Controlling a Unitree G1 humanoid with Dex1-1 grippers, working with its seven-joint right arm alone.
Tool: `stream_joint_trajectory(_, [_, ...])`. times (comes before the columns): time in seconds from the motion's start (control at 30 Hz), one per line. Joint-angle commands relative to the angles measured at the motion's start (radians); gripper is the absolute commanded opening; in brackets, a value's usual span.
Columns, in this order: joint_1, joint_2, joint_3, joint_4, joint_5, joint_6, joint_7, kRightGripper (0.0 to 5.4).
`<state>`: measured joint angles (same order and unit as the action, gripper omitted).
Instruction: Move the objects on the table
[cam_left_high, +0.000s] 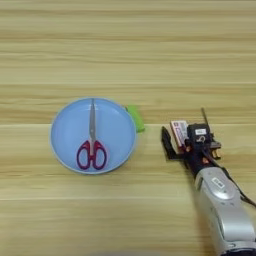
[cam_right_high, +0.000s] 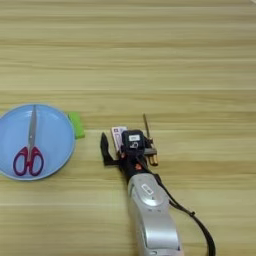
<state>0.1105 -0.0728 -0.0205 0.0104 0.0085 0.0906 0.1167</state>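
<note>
A round light-blue plate (cam_left_high: 65, 131) lies left of centre on the table (cam_left_high: 128, 50), with red-handled scissors (cam_left_high: 92, 145) on it, blades pointing away. A small green block (cam_left_high: 135, 118) touches the plate's right rim. My right gripper (cam_left_high: 180, 132) is open. Its left black finger (cam_left_high: 165, 142) stands just left of the red-and-white box (cam_left_high: 179, 131), and the other finger is hidden under the black gripper body. The box lies flat between them. The thin screwdriver (cam_right_high: 146, 123) lies just right of the gripper, its orange handle (cam_right_high: 154, 159) partly covered.
My silver forearm (cam_left_high: 222, 205) comes in from the bottom right and covers that corner. A black cable (cam_right_high: 195, 220) loops off its right side. Bare wood stretches across the far half of the table.
</note>
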Motion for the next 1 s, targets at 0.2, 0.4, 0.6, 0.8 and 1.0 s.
stream_joint_trajectory(0.2, [-0.011,-0.002,0.023,-0.073,0.001,-0.047,0.008,5.39])
stream_joint_trajectory(0.4, [-0.011,-0.004,0.027,-0.095,0.001,-0.056,0.008,5.39])
stream_joint_trajectory(0.6, [-0.011,-0.005,0.028,-0.111,0.002,-0.064,0.011,5.39])
stream_joint_trajectory(0.8, [-0.013,-0.003,0.036,-0.129,-0.006,-0.073,0.011,5.39])
stream_joint_trajectory(1.0, [-0.027,0.0,0.064,-0.113,-0.032,-0.082,0.009,5.39])
